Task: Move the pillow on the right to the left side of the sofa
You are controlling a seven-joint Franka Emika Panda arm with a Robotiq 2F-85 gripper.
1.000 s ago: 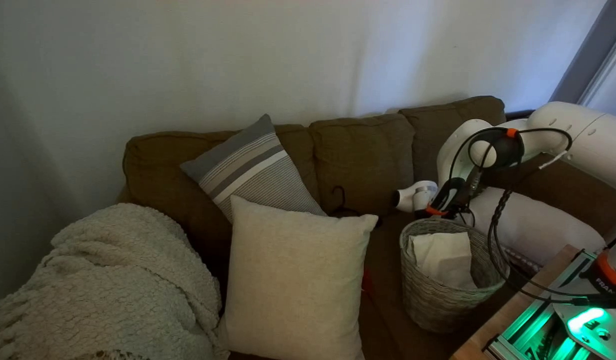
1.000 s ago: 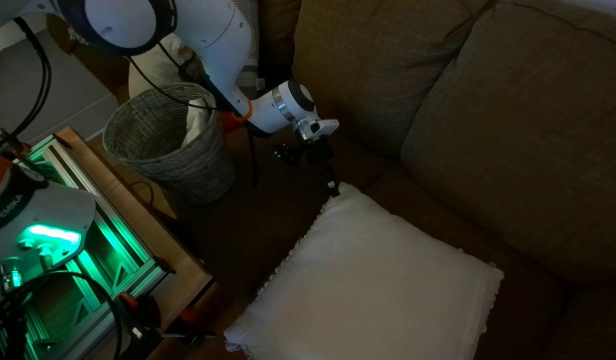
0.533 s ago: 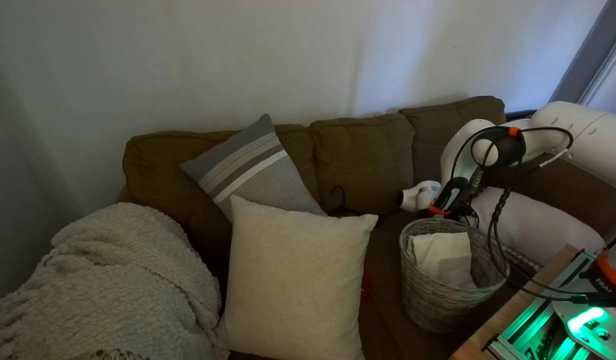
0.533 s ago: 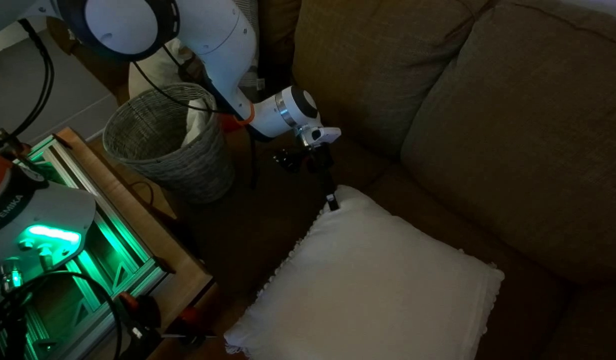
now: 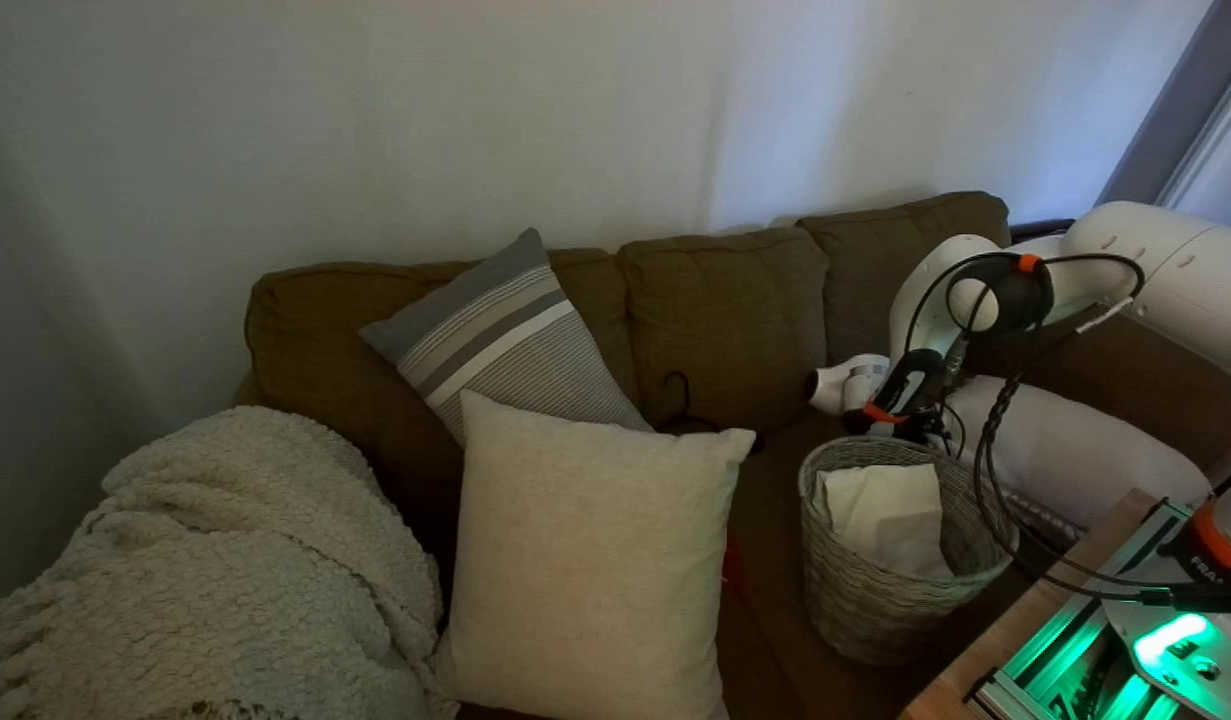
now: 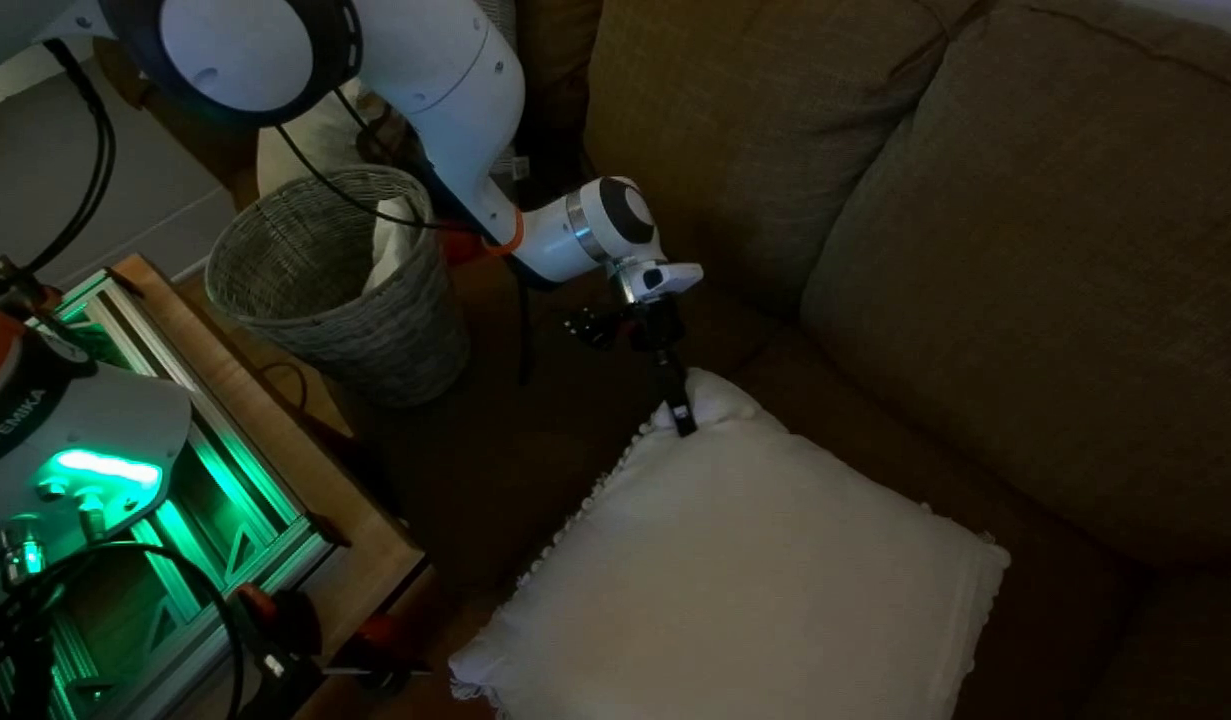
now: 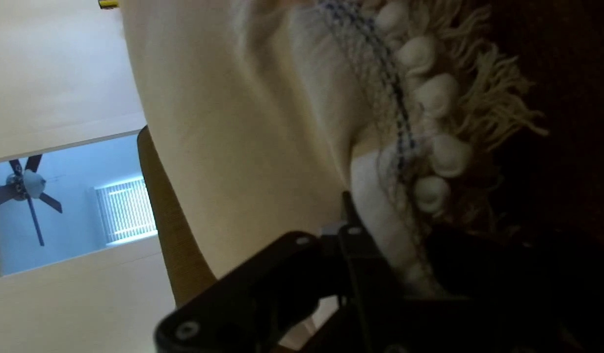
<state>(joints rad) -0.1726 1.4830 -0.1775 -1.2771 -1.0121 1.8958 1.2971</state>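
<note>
A robot's gripper (image 6: 684,420) is pinching the fringed pillow (image 6: 755,580) near one corner, jaws clamping the cloth between them, while the pillow is lying on the right side of the brown sofa (image 5: 725,310). The grasp is apparently being secured; lifting, carrying leftward and setting down are all waiting to be done. The arm (image 6: 465,110) is hanging bent beside a wicker basket (image 6: 385,350), the gripper pointing mostly sideways and slightly downward

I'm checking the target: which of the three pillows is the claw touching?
The fringed pillow: the claw pinches it near one corner, clear of the plain cream pillow and grey striped pillow.
</note>
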